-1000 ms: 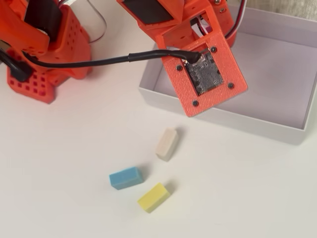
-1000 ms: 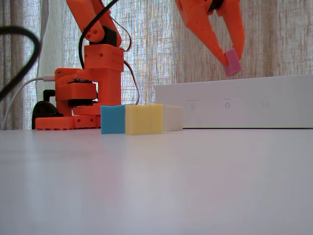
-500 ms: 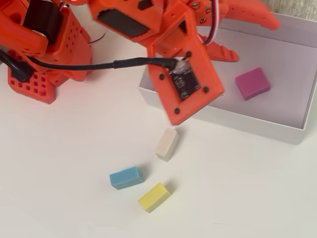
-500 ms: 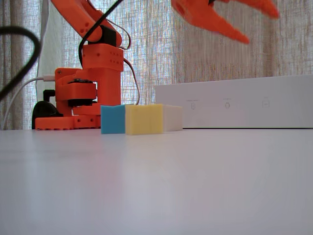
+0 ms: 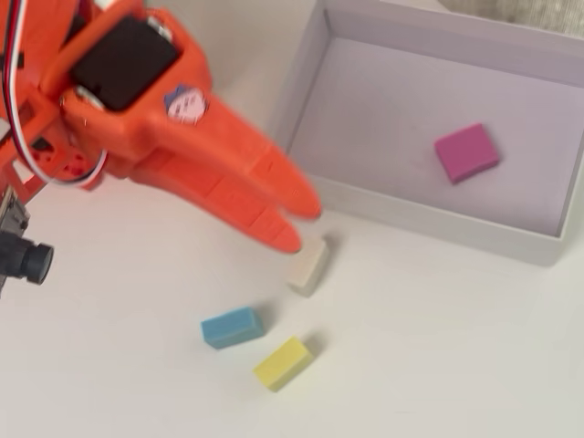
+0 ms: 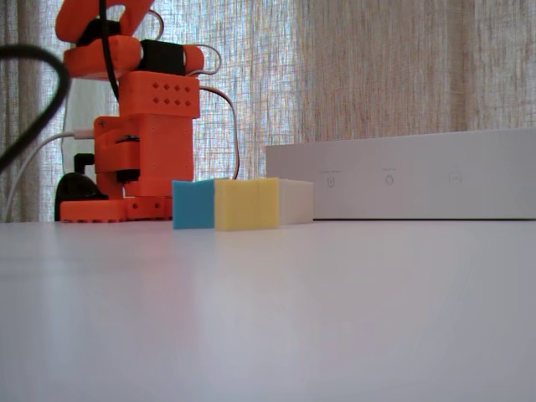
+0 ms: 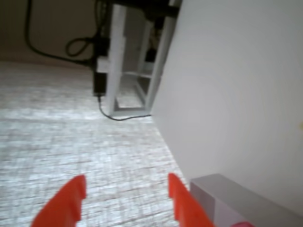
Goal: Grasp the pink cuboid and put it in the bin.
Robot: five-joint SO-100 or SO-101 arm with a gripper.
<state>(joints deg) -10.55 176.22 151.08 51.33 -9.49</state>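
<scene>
Orange gripper [image 5: 294, 224] at left of the overhead view: fingers slightly apart at the tips, nothing between them, above the table [image 5: 438, 347] just short of the near corner of the bin [image 5: 429, 222]. Wrist view confirms a clear gap between the two orange tips, with nothing held. Likely reason for this pose: release step done, arm clear of the box.

Below the gripper, three blocks left on the table: blue block [image 5: 232, 328], yellow block [image 5: 282, 362], cream block [image 5: 308, 265] (closest to the fingertips, no contact). Not part of the task; presumably left in place for that reason.

Further right, white low-walled bin. Pink cuboid [image 5: 466, 152] flat on the bin floor, right of centre, clear of all walls. Task judged essentially complete.

Markings: small round sticker [image 5: 185, 105] on the gripper body, unreadable; three faint printed symbols on the bin's outer wall in the fixed view, too small to read.
</scene>
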